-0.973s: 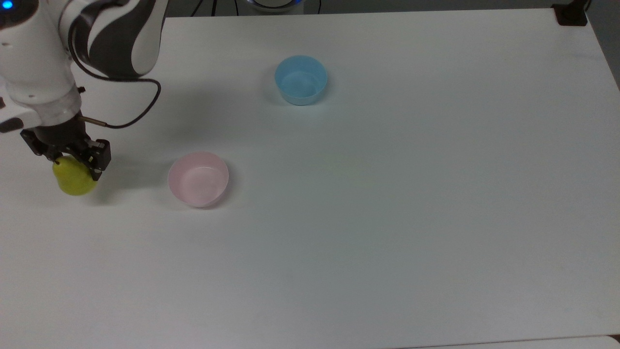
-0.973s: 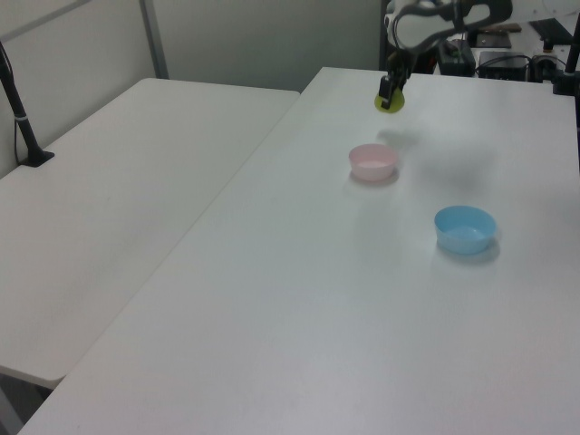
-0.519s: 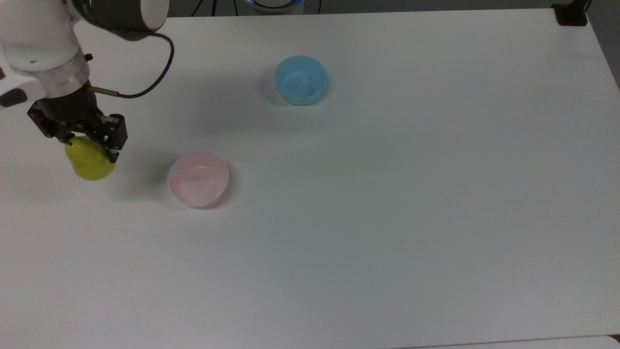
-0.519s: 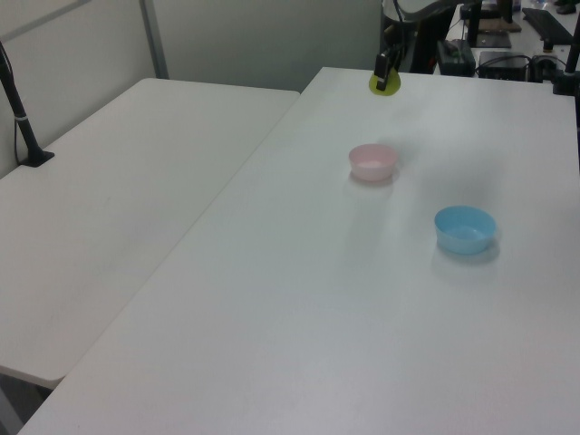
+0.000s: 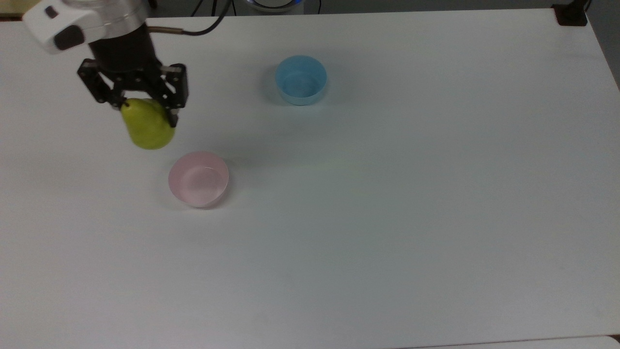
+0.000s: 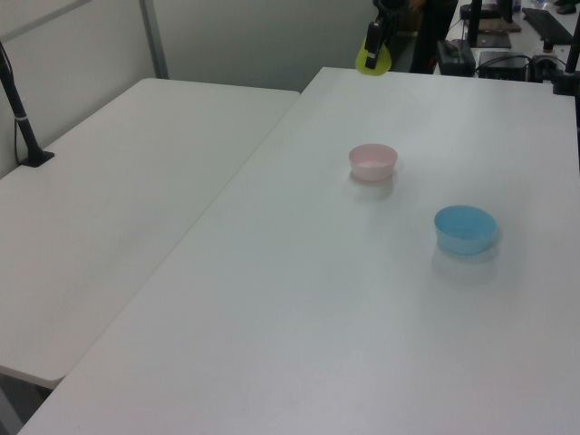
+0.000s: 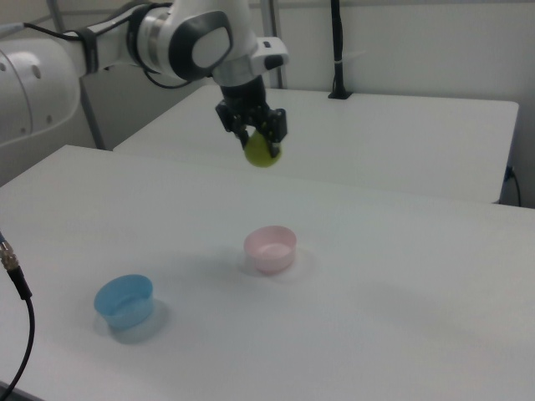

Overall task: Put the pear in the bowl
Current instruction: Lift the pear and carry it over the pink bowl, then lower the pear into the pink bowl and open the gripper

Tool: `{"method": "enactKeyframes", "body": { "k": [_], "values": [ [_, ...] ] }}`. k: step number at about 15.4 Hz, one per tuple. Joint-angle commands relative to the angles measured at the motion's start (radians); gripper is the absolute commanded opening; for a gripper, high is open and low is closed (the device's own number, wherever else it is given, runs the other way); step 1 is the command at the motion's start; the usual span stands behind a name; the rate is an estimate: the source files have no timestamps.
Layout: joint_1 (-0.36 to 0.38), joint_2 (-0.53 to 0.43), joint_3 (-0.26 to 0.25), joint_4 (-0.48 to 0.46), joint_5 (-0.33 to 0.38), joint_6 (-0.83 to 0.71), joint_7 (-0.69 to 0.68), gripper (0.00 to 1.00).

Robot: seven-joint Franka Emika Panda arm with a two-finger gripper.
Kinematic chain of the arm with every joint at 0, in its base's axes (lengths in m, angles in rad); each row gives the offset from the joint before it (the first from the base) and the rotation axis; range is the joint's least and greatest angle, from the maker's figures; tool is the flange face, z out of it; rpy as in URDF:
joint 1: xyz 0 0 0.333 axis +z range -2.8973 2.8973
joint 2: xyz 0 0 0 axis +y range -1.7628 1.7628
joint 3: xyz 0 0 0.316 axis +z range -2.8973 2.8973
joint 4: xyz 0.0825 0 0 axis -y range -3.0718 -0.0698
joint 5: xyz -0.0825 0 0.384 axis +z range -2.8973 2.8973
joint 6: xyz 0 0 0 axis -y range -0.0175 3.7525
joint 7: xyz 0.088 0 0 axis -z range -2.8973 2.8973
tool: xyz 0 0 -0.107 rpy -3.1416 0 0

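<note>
gripping the pear [image 5: 147,127] by its narrow upper part, claw [image 5: 147,114] closed on it from both sides, black fingers [image 5: 173,104] pressed to the fruit and pointing down. hanging well above the worktop [image 5: 387,194], rounded yellow-green bottom lowest, nothing touching it but the fingers. seen in the right view as pear [image 7: 262,151] under claw [image 7: 258,139], high over the white surface, with the white and grey arm [image 7: 184,38] reaching in from the right view's left. seen in the left view as a small yellow-green shape [image 6: 372,60] near the far edge of the worktop, claw [image 6: 372,45] just above it.

resting on the worktop, upright and holding nothing: the bowl [image 5: 198,179], pale pink, below and to the right of the pear in the top view, not under it. standing apart from it in the right view too, bowl [image 7: 270,248] lower in the picture and slightly to the right view's right of the hanging fruit. sitting in the left view as bowl [image 6: 373,161], nearer the camera than the pear.

standing well apart from the pink one: a light blue bowl [image 5: 301,79], also upright, toward the top view's upper middle. showing in the right view at the lower left [image 7: 124,301] and in the left view to the right of the pink bowl [image 6: 465,228]. adjoining on one side, a second white table [image 6: 118,181].
</note>
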Motion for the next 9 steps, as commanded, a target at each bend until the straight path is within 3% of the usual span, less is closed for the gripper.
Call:
{"method": "enactKeyframes", "body": {
  "k": [1,6,9],
  "values": [
    [0.072,-0.09,-0.009,-0.137,-0.001,0.011,0.059,0.14],
    [0.1,-0.095,-0.009,-0.249,-0.025,0.141,0.085,0.14],
    [0.103,-0.09,-0.007,-0.359,-0.076,0.279,0.083,0.18]
  ]
}}
